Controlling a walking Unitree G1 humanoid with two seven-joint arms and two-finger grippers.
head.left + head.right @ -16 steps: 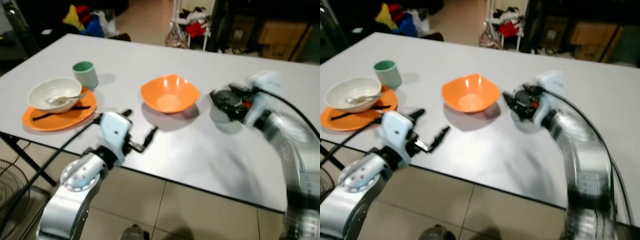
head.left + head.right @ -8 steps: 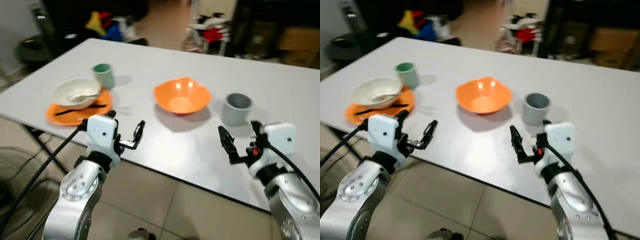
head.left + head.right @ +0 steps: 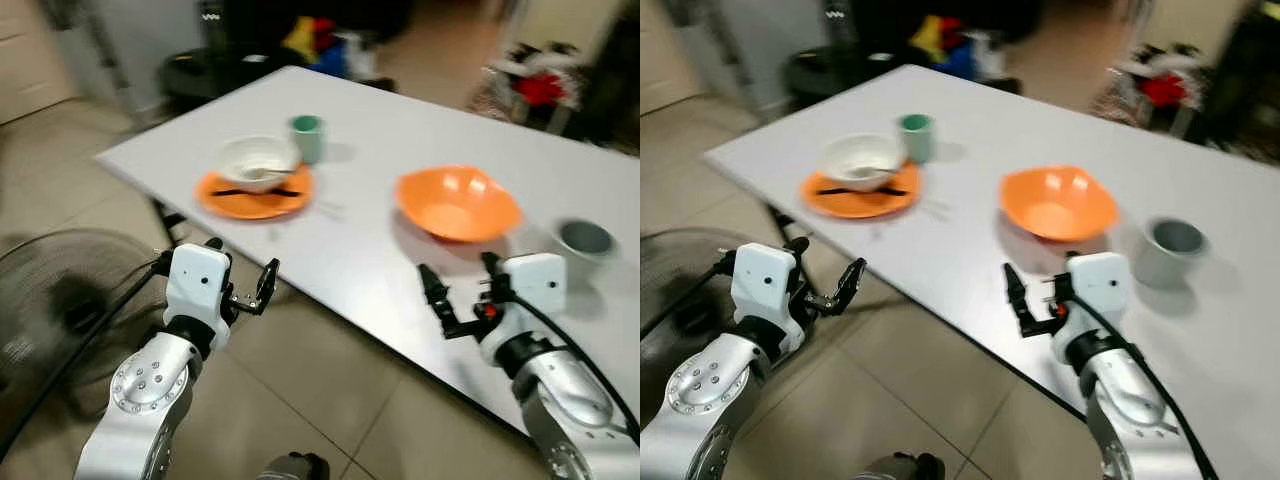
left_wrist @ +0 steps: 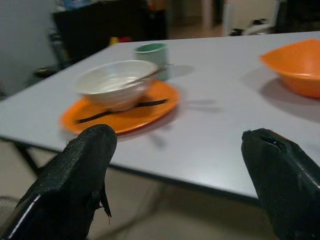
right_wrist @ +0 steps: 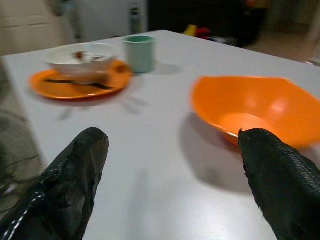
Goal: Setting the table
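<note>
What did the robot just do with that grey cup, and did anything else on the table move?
The right gripper set the grey cup beside the orange bowl, let go and drew back, open. The left gripper stayed open and empty. The plate, white bowl and green cup kept their places.

The table [image 3: 380, 150] has a smooth, matt pale top. Beyond the left gripper [image 4: 175, 165], whose black fingers [image 4: 75, 175] look matt and finely grained, a glossy white bowl [image 4: 112, 85] sits on a smooth orange plate [image 4: 125, 112]. Ahead of the right gripper [image 5: 172, 175], the orange bowl [image 5: 255, 107] looks like smooth, slightly shiny plastic. The floor [image 3: 300, 400] is glossy tile.
</note>
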